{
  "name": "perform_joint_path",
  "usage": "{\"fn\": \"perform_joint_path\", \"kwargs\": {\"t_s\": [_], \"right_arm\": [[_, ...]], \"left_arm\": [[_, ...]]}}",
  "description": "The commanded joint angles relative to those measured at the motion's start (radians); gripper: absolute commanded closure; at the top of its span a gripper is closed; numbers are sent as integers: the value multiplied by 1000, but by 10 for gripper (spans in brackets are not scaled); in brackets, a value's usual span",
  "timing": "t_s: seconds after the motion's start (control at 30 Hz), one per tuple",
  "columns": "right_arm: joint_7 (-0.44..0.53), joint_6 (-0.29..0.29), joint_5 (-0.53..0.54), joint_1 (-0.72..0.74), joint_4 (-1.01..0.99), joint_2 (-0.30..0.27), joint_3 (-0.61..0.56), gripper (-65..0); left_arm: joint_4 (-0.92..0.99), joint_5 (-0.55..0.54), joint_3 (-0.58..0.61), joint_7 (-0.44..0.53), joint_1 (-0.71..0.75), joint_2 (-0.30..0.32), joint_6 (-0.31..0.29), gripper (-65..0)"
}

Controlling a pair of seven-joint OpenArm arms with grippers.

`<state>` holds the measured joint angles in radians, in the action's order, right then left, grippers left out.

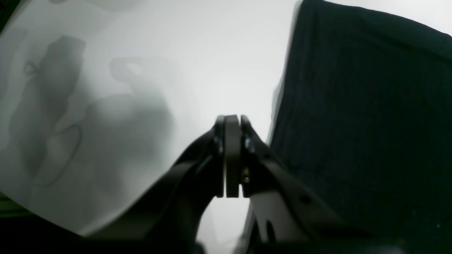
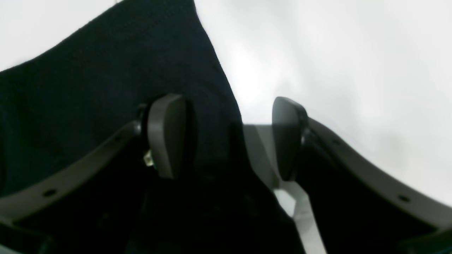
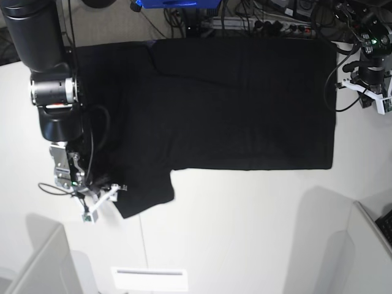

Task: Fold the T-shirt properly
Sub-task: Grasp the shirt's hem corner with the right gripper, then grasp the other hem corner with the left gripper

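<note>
The black T-shirt (image 3: 233,104) lies spread flat across the far half of the white worktop (image 3: 245,233), its long body running from side to side and one short sleeve (image 3: 144,193) hanging down toward the near edge on the left of the base view. The right gripper (image 2: 227,137) sits low at that sleeve's outer edge; from its own wrist camera its jaws stand wide apart, one pad (image 2: 166,135) over the dark cloth and the other pad (image 2: 287,137) over bare worktop, so the sleeve's hem runs between them, and nothing is pinched yet. The left gripper (image 1: 232,155) is off the other end of the shirt, near the far right corner of the worktop in the base view, with its jaws pressed fully together and holding nothing. In its wrist view the straight edge of the T-shirt (image 1: 360,106) lies just beside it, apart from the closed tips, with soft grey shadows falling on the white surface on the other side. Cables and a power strip (image 3: 263,24) lie beyond the shirt's far edge.
</note>
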<state>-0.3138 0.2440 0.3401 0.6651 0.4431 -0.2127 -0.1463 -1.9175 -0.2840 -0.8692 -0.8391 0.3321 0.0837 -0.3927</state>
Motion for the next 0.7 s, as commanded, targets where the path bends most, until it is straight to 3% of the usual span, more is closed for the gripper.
{"fn": "perform_joint_path", "kwargs": {"t_s": [0.0,0.1,0.2,0.3,0.33,0.47,0.67], "right_arm": [[-40,5,4,12,1,-4,-2,-360],[-40,5,4,9,1,-4,-3,-341],[-40,5,4,-1,6,-4,-3,-206],[-40,5,4,-1,6,-4,-3,-27],[-40,5,4,-1,6,-4,-3,0],[-40,5,4,-1,6,-4,-3,0],[-40,5,4,-3,6,-6,-3,0]], "left_arm": [[-15,-4,-2,17,-3,14,5,0],[-15,-4,2,17,-4,14,5,0],[-15,-4,3,20,-8,14,5,-142],[-13,-4,2,17,-26,14,5,-273],[-7,-4,2,17,-29,14,5,-314],[43,-4,3,17,-75,20,5,-431],[215,-2,89,16,-172,118,8,-446]]}}
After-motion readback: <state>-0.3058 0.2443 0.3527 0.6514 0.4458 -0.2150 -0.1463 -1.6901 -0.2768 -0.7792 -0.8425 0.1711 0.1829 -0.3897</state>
